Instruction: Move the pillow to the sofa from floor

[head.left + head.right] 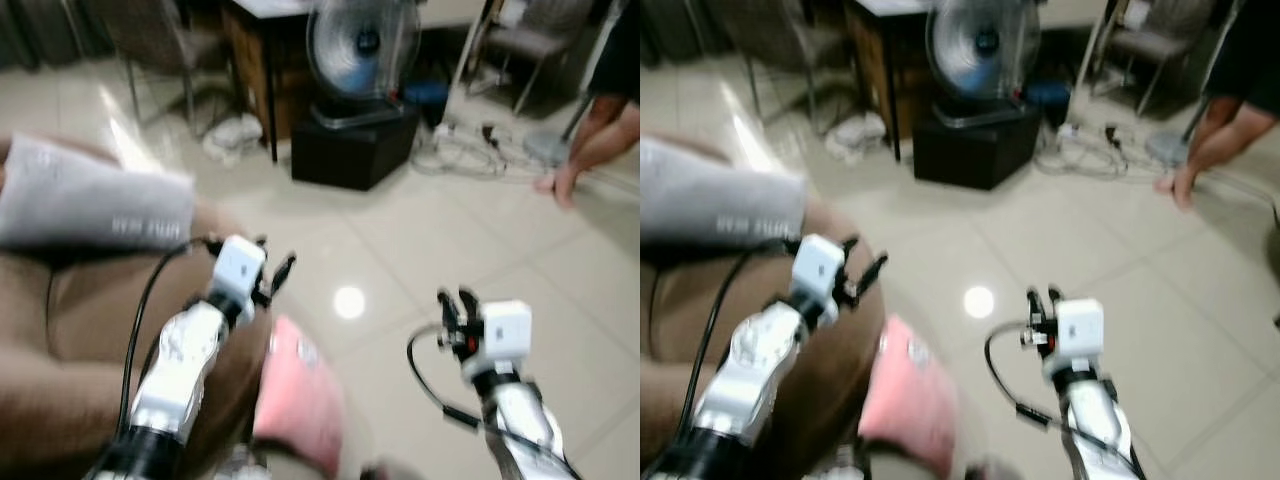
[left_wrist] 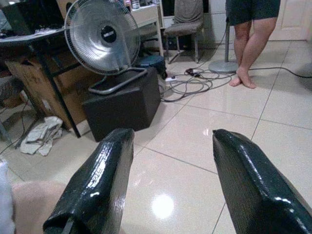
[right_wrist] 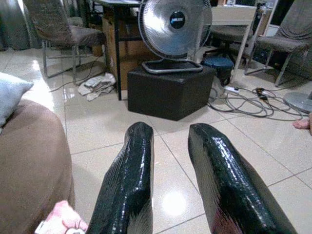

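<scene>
— So where do we find the pillow (image 1: 298, 395)?
— Low down between our two arms — a pink one, blurred, lying against the rounded edge of the brown sofa (image 1: 70, 330). Whether it rests on the floor (image 1: 420, 230) or leans on the sofa, we cannot tell. A corner of it also peeks in beside the sofa in the right wrist view.
— And our grippers?
— We see the left gripper (image 1: 278, 272) raised over the sofa's edge, its jaws spread wide with nothing between them; the left wrist view looks through that gap at bare tile. The right gripper (image 1: 455, 305) hangs over the floor, well apart from the pillow, its jaws parted by a narrower gap and also holding nothing.
— What else lies on the sofa?
— A grey cushion (image 1: 95, 205), on the robot's left, further back than the left gripper.
— And beyond?
— A standing fan (image 3: 174, 30) sits on a black box (image 3: 168, 90). Beside the box, a crumpled cloth (image 3: 97, 84) lies on the tile near the legs of a table (image 3: 114, 34). On the box's other side, tangled cables (image 3: 246, 102) spread across the floor. We also see a chair (image 3: 58, 31) off to the left, and a person's bare legs (image 2: 248, 46) standing near the cables.
</scene>
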